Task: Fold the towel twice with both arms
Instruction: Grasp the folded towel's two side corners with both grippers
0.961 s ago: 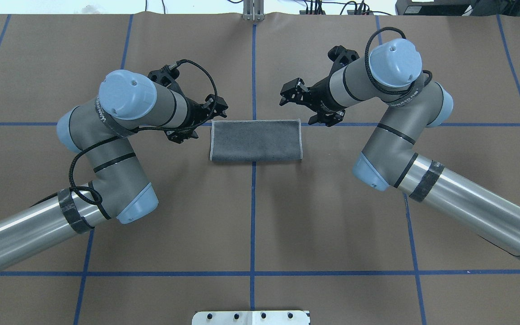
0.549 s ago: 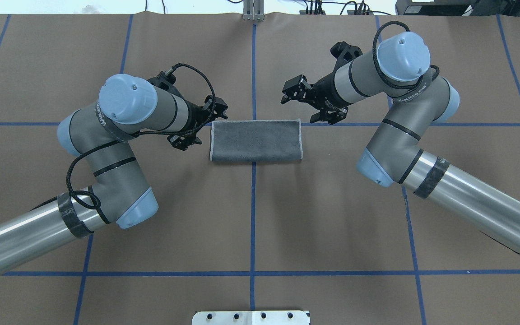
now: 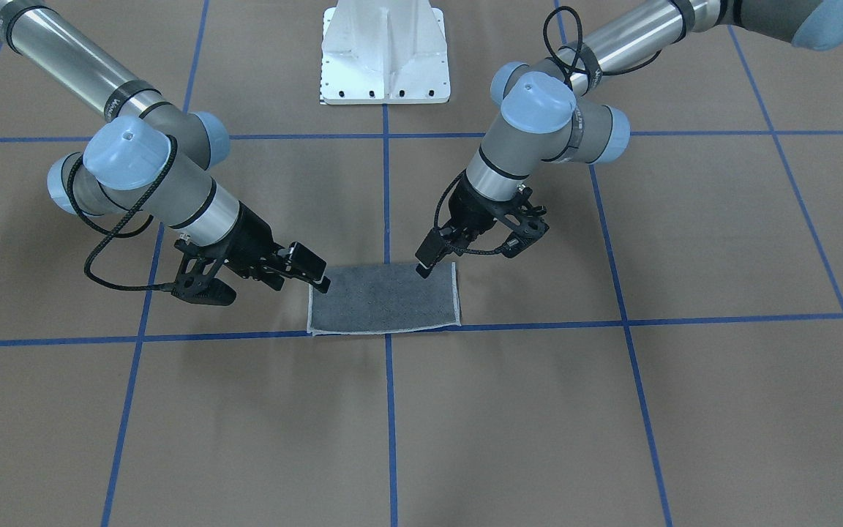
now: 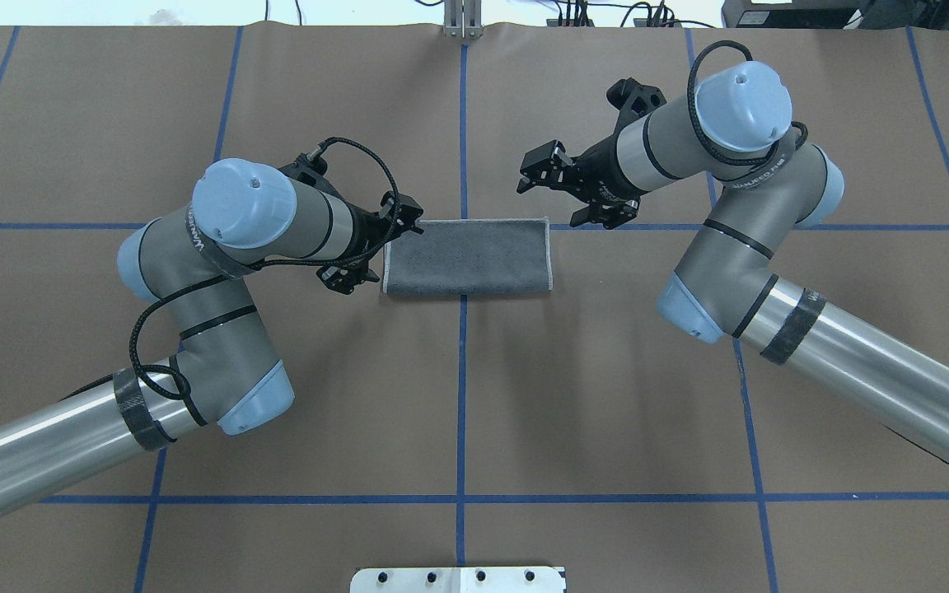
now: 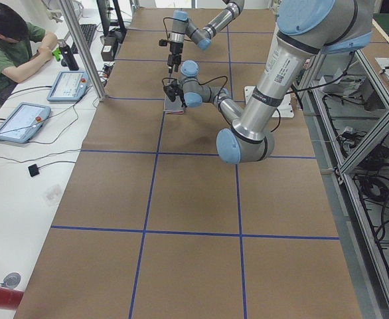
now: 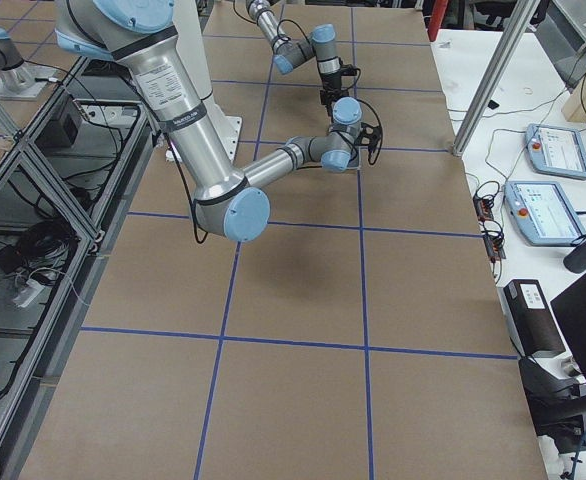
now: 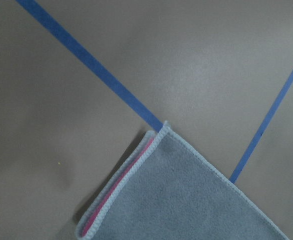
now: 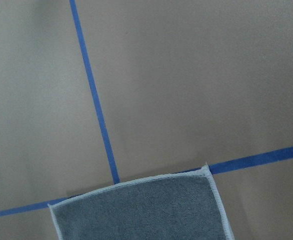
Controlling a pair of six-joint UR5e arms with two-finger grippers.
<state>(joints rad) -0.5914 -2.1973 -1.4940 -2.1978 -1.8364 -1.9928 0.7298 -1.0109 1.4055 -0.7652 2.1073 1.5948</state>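
Towel [image 4: 466, 255] is folded once, grey up, flat mid-table [image 4: 474, 395] on the tape cross [image 4: 462, 329]. Left gripper [image 4: 409, 218] is at its far-left corner; its fingers are wide open. Right gripper [image 4: 536, 169] hovers beyond the far-right corner, fingers apart, empty. Risk: a pinch that catches only the top layer peels the first fold open. Uneven grasps would skew the second fold.
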